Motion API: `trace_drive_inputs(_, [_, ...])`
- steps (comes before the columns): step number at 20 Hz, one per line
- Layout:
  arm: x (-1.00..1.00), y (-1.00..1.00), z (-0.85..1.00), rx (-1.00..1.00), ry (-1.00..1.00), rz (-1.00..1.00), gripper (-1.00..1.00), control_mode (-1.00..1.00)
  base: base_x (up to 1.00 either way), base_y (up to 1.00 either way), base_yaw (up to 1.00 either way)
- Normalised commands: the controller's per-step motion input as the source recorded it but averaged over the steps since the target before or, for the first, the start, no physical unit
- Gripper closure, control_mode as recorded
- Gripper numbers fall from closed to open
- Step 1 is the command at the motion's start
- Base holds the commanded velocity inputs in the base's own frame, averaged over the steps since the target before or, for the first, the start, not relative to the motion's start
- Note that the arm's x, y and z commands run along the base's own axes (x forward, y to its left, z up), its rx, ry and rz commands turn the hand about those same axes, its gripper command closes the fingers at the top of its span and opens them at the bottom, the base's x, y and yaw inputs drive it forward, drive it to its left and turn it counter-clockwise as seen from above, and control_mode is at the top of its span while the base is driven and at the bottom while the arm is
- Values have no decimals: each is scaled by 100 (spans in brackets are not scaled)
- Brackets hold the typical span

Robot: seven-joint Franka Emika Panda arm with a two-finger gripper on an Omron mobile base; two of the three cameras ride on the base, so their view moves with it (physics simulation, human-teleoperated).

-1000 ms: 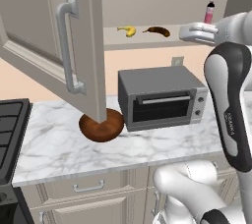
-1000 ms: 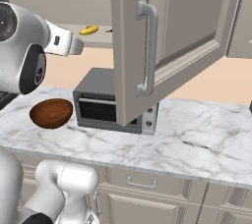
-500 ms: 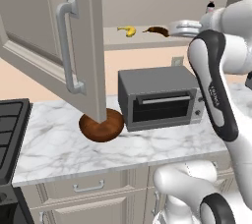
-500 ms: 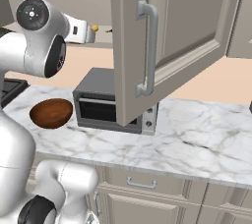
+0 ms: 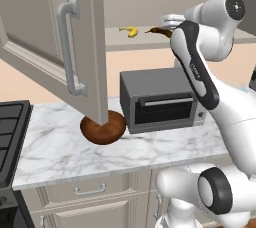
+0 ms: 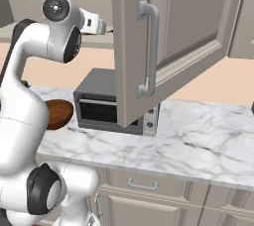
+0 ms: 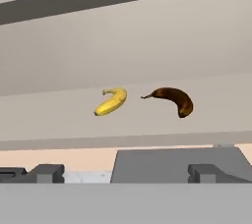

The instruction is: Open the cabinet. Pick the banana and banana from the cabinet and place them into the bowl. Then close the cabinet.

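I see a glossy dark wood bowl on a polished white marble desk. Cabinet door is matt painted wood with a brushed silver metal handle. Oven is matt grey metal. Yellow banana smooth, brown banana dull.

- A grey box-shaped toaster oven with a dark glass door stands on the white marbled table.
- A black stove top sits at the table's left end.
- Beige drawers with silver handles run below.
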Motion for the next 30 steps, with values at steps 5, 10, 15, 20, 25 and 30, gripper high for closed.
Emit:
trace_drive_inputs(5, [60,34,-6,0,0,0,-100,-100,0,0,0])
trace_drive_inputs(10, [37,49,-3,0,0,0,-100,-100,0,0,0])
trace_drive_inputs(15, [4,6,0,0,0,0,-100,-100,0,0,0])
trace_drive_inputs(20, [6,0,-27,0,0,0,-100,-100,0,0,0])
trace_drive_inputs(25, [17,0,-21,0,0,0,-100,-100,0,0,0])
trace_drive_inputs(30, [42,5,-6,0,0,0,-100,-100,0,0,0])
